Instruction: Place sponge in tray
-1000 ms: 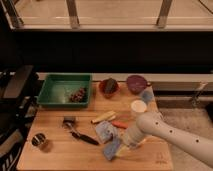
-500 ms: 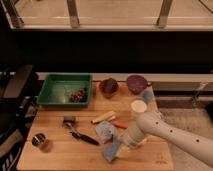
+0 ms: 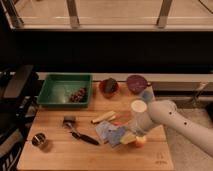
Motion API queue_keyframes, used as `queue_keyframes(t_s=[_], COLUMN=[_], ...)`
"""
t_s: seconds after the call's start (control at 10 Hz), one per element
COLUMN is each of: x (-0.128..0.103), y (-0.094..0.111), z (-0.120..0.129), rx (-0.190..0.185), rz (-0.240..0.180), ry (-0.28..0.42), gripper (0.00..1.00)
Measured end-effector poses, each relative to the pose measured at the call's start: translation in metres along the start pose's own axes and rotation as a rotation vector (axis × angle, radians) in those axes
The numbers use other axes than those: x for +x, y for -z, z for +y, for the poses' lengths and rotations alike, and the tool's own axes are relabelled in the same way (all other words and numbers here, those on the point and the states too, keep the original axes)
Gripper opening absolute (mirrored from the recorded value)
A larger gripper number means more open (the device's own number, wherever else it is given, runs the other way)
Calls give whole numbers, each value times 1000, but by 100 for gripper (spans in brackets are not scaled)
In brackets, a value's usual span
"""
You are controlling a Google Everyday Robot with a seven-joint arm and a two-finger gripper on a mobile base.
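Note:
The sponge is a blue pad, tilted above the wooden table near its middle front. My gripper reaches in from the right at the end of the white arm and is shut on the sponge's right edge. The tray is the green rectangular bin at the table's back left, well left of and behind the gripper. A small dark heap lies inside the tray near its right wall.
A dark red bowl and a purple bowl stand at the back. A white cup is by the arm. A black-handled brush, a pale stick and a small metal can lie on the table.
The gripper's jaws have come together on the sponge. The arm has moved up and the other objects have hardly moved.

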State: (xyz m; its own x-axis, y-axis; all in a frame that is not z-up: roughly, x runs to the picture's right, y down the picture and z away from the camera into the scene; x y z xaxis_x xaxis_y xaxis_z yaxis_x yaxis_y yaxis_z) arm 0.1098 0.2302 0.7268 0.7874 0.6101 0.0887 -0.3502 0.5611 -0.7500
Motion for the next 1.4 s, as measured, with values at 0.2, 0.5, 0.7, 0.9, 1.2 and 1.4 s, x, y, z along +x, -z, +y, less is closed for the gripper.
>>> queue_keyframes(t_s=[0.2,0.5,0.7,0.9,1.2,1.4], x=[-9,-26,-47,-70,-101,-134], y=[11,26,32,31,24,13], z=[-18,-49,-77,-95,-118,-140], rx=[23,53,69,73,70,62], rz=[-22,-50,-64,-76,-110,-144], ry=[-18,-26,-9,12,39,63], gripper=[5,5,5,5,5,5])
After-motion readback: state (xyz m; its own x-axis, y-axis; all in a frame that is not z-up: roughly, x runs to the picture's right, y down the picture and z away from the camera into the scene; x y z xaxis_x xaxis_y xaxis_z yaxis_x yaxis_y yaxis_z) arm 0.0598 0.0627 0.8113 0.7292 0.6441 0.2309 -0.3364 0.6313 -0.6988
